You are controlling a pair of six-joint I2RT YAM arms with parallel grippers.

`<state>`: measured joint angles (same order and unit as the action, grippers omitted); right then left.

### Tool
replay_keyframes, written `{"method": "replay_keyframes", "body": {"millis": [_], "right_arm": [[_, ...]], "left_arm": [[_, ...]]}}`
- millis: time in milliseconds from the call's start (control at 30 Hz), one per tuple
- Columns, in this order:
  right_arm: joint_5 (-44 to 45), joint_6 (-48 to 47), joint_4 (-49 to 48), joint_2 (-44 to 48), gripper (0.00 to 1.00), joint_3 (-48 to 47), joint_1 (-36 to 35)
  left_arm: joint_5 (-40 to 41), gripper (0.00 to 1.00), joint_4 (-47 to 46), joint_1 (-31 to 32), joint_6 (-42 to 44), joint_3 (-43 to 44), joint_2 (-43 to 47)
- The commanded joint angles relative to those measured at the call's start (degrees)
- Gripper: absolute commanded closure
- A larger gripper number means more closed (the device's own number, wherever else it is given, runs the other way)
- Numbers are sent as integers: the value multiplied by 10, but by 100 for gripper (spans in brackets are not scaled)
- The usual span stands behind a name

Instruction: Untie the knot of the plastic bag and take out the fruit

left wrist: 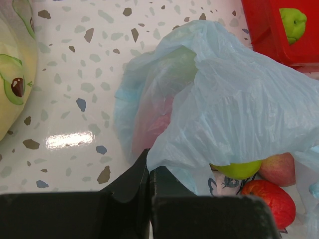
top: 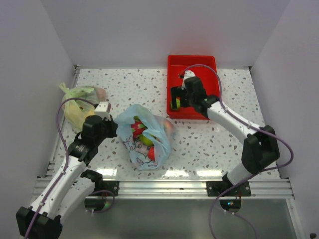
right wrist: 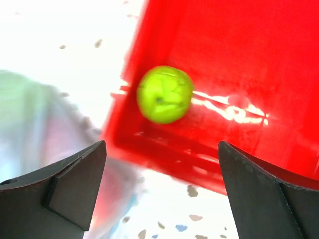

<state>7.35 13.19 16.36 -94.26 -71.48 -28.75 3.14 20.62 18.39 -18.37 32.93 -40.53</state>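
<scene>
The light blue plastic bag lies mid-table with its mouth gaping; no knot shows. Red and green fruit sit inside. My left gripper is at the bag's left side, shut on the bag's thin edge. In the left wrist view a green fruit, a pinkish peach and a red fruit show under the plastic. My right gripper hangs open and empty over the near-left corner of the red tray. One green fruit lies in that tray below the open fingers.
A yellow-green bag with yellow fruit lies at the far left, close behind my left arm. The red tray stands at the back, right of centre. White walls close in the table on three sides.
</scene>
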Motion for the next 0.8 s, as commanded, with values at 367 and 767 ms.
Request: {"method": "replay_keyframes", "body": {"millis": [367, 767], "right_arm": [[-15, -67, 111, 155, 18, -95, -277], [-27, 10, 52, 47, 57, -31, -379]], "left_arm": [[-9, 100, -17, -4, 14, 3, 4], [-16, 100, -18, -4, 12, 2, -2]]}}
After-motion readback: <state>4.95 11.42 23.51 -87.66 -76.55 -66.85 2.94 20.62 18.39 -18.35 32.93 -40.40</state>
